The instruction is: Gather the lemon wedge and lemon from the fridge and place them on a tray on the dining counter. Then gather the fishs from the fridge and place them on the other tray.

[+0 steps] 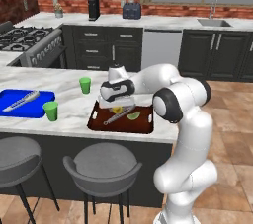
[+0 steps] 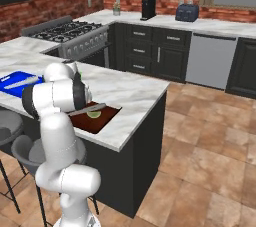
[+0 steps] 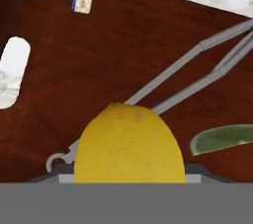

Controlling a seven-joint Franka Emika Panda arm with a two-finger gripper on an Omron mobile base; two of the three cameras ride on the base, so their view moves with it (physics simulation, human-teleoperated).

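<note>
Gripper (image 1: 117,108) is hanging low over the dark brown tray (image 1: 144,126), and its jaws are standing wide with the lemon (image 3: 129,144) between them. From the hand view the lemon is sitting right up close at the bottom, big and yellow. I cannot tell if the gripper is squeezing the lemon or just standing around it, and I cannot tell if the lemon is touching the tray.

On the tray, a pair of silver tongs (image 3: 188,77) is lying flat, running from behind the lemon out toward one corner. A green wedge (image 3: 222,138) is lying on the tray too, just beside the lemon. In the left base view the wedge (image 1: 133,115) is sitting near the right side of the tray.

The tray is resting on the white marble desk (image 1: 69,82), near its edge. A small sticker (image 3: 81,2) is showing on the tray's brown floor, and a handle hole (image 3: 14,55) is cut in one end.

Farther left on the desk, the blue tray (image 1: 15,109) is holding a silvery tool (image 1: 22,100). Two green cups are standing on the desk, one (image 1: 50,110) beside the blue tray and one (image 1: 85,85) farther back. Two grey stools (image 1: 101,164) are standing in front of the desk.
</note>
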